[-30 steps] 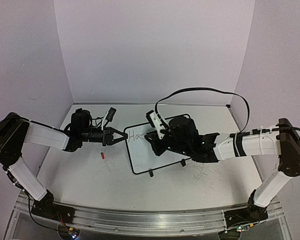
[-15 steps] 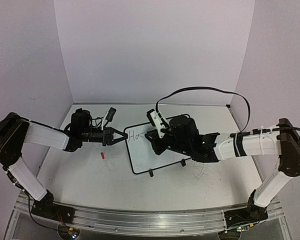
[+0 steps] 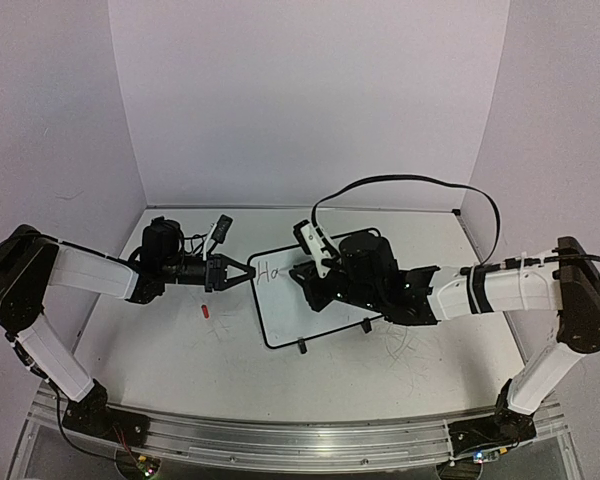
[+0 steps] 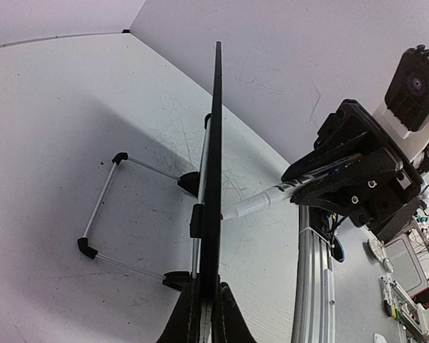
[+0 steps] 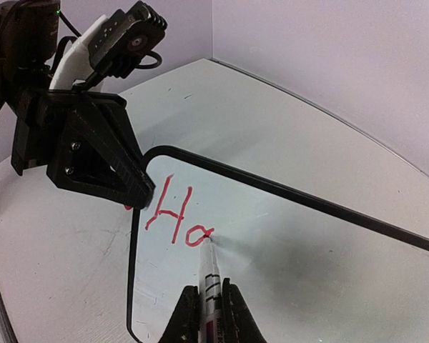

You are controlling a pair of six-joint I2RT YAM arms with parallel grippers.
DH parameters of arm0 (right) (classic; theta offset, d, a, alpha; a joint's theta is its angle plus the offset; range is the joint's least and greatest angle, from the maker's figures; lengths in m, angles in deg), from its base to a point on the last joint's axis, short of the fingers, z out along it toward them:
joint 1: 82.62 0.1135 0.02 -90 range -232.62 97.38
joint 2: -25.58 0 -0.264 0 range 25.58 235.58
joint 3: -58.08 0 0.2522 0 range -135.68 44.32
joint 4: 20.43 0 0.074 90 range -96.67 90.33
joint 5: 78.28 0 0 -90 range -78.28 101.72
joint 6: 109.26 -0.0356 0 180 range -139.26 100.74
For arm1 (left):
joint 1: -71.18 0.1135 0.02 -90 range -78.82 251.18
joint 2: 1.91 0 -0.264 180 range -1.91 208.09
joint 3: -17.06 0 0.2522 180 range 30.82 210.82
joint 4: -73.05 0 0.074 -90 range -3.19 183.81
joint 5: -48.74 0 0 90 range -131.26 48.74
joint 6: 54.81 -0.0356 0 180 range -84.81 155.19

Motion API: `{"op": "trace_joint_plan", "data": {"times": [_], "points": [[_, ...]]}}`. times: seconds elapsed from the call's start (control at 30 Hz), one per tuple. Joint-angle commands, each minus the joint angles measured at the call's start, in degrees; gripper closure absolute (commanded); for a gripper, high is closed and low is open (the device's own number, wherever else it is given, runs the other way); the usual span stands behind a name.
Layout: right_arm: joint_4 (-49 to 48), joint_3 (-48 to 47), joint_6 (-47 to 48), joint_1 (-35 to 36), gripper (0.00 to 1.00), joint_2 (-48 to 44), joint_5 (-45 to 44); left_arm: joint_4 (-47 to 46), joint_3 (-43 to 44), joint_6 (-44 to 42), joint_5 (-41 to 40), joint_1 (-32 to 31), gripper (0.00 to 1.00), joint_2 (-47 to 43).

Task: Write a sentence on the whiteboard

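Observation:
The whiteboard [image 3: 305, 315] lies propped at the table's middle, black-framed; the left wrist view shows it edge-on [image 4: 217, 128]. My left gripper [image 3: 246, 273] is shut on its left edge, fingers [image 4: 232, 321] on either side of the frame. My right gripper [image 3: 302, 272] is shut on a white marker [image 5: 211, 275], whose red tip touches the board. Of the sentence, only the red letters "Ha" [image 5: 173, 218] show near the board's upper-left corner, with the tip at the end of the "a". The marker [image 4: 256, 204] meets the board from the right.
A small red cap [image 3: 206, 310] lies on the table left of the board. The board's wire stand legs [image 4: 100, 211] stick out behind it. Purple walls close in the back and sides. A metal rail [image 3: 280, 440] runs along the near edge.

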Motion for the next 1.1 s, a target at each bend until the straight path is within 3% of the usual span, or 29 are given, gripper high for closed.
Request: {"op": "trace_joint_plan", "data": {"times": [0.0,0.53,0.77,1.07], "points": [[0.2,1.0,-0.9,-0.6,1.00,-0.7,-0.1,-1.7,0.1,-0.4,2.5,0.0,1.00,-1.5],[0.7,2.9,-0.3,-0.6,1.00,-3.7,-3.3,-1.6,0.1,-0.4,2.4,0.0,1.00,-1.5],[-7.2,8.2,2.2,-0.7,1.00,-12.5,8.6,-1.6,0.4,-0.3,2.5,-0.1,1.00,-1.3],[-2.9,2.4,5.2,-1.9,1.00,-7.4,9.2,-1.5,0.2,-0.5,2.4,0.0,1.00,-1.4]]}}
